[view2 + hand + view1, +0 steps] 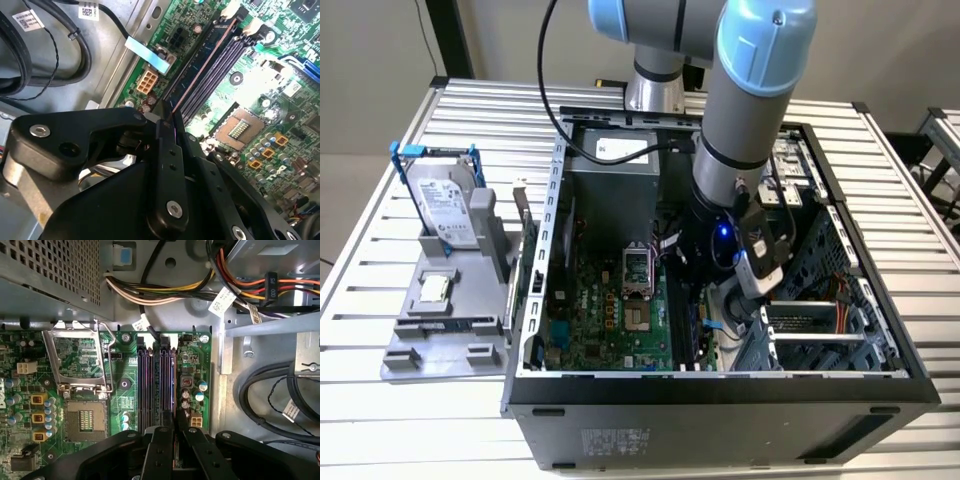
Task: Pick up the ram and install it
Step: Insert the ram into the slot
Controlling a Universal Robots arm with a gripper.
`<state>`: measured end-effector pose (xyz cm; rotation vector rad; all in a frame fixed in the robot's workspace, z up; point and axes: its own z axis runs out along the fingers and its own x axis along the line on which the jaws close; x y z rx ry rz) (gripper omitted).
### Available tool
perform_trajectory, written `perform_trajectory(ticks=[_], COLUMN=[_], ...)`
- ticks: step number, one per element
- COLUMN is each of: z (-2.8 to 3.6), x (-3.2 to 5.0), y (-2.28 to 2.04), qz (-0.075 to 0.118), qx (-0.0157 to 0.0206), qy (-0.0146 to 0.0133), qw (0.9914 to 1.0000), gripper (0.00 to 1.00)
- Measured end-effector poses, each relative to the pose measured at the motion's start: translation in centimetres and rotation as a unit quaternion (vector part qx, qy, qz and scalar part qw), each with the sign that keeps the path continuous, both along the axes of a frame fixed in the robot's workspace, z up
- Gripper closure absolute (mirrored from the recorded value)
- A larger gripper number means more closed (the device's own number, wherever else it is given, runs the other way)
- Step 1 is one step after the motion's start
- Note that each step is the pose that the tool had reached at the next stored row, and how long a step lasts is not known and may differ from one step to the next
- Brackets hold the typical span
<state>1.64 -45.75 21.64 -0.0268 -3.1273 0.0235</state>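
Pincer (174,432) down inside the open computer case (720,385), its two fingers closed on the ram (173,390), which stands on edge in the memory slot nearest the motherboard's (125,390) edge. Tight quarters: cable bundle (270,390) and case wall lie just beside that slot; empty CPU socket (85,420) sits well apart. Case rests on a slatted counter (380,395), hard drive (442,205) in its holder at the exterior view's left.

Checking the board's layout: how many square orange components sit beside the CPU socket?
3 orange components, in a row beside the CPU socket in the first wrist view. More may be hidden.
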Motion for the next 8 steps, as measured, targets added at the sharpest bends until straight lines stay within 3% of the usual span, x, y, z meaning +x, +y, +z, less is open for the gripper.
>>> perform_trajectory(ticks=[8], z=[0.03], x=[0.09], y=[-0.02], qz=[0.000], qx=[-0.0034], qy=[0.0002], qw=[0.99999], gripper=[1.00])
